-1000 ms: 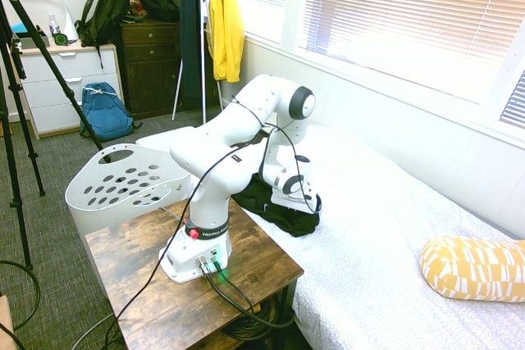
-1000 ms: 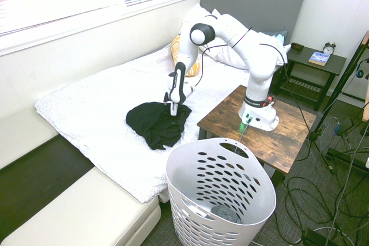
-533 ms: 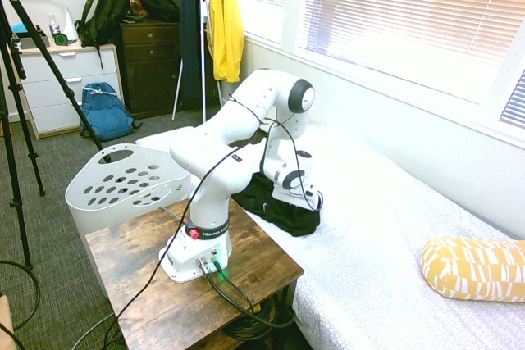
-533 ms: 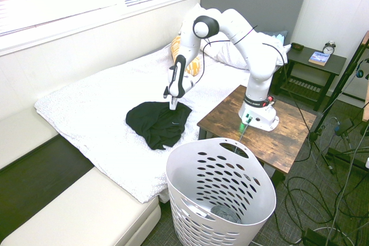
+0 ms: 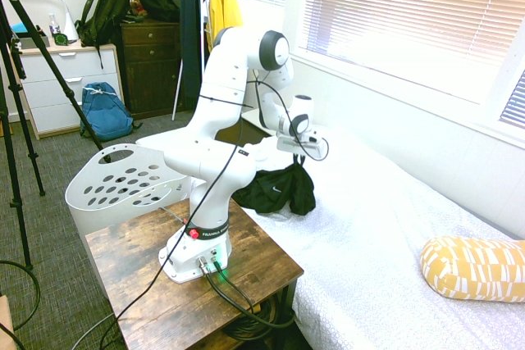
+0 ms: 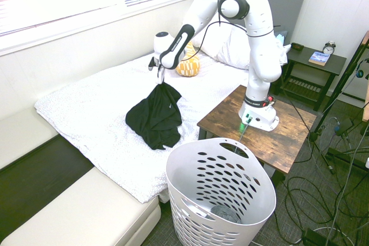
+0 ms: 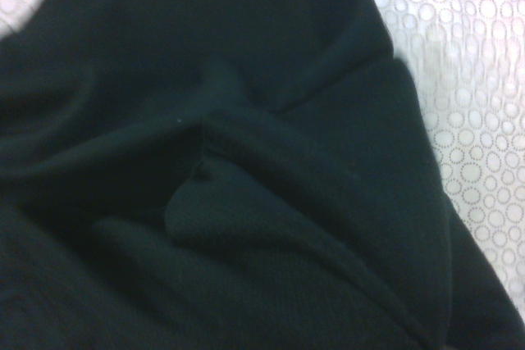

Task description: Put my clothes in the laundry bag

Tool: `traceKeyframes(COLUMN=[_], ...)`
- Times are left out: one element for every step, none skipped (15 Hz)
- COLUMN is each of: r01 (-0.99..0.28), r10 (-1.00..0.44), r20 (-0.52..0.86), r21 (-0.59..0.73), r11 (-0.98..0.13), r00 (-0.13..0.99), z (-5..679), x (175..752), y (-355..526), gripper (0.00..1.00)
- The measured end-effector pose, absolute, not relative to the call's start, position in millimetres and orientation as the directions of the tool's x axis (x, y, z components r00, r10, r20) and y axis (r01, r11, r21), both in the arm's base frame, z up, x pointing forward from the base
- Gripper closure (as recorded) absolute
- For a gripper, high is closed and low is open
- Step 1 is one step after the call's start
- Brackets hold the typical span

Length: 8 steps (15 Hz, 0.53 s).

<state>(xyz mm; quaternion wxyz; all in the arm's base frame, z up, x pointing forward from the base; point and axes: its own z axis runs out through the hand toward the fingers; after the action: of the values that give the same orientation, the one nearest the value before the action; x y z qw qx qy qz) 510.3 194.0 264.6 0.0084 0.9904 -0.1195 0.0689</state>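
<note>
The claw has risen, clenched on the black garment, whose lower folds rest on the bed beneath it.

The garment lay partly on the bed, its upper part raised to the tool. The laundry basket stood on the floor, beside the bed and the worktop that bore the arm's base. A bolster lay on the bed, near the pillows. A clock and a book sat on the nightstand.
</note>
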Motion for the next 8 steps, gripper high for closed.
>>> traceKeyframes(r01=[-0.219, -0.201, -0.187, -0.171, -0.156, -0.14, -0.118, -0.09], r10=[-0.214, -0.195, -0.178, -0.16, -0.143, -0.126, -0.104, -0.076], r20=[0.153, 0.165, 0.173, 0.181, 0.195, 0.207, 0.218, 0.227], r21=[0.011, 0.025, 0.038, 0.046, 0.05, 0.053, 0.056, 0.055], r11=[-0.976, -0.979, -0.982, -0.984, -0.987, -0.989, -0.991, -0.994], r00=[0.965, 0.967, 0.969, 0.97, 0.97, 0.97, 0.97, 0.971], z=[295.0, 324.8, 356.3, 392.0, 432.2, 471.6, 510.6, 548.9], x=[500.9, 488.7, 474.0, 456.9, 433.9, 406.5, 371.6, 330.7], y=[211.5, 228.8, 247.0, 265.6, 284.5, 300.9, 314.9, 327.2], gripper=[1.0, 1.0, 1.0, 1.0, 1.0, 1.0, 1.0, 1.0])
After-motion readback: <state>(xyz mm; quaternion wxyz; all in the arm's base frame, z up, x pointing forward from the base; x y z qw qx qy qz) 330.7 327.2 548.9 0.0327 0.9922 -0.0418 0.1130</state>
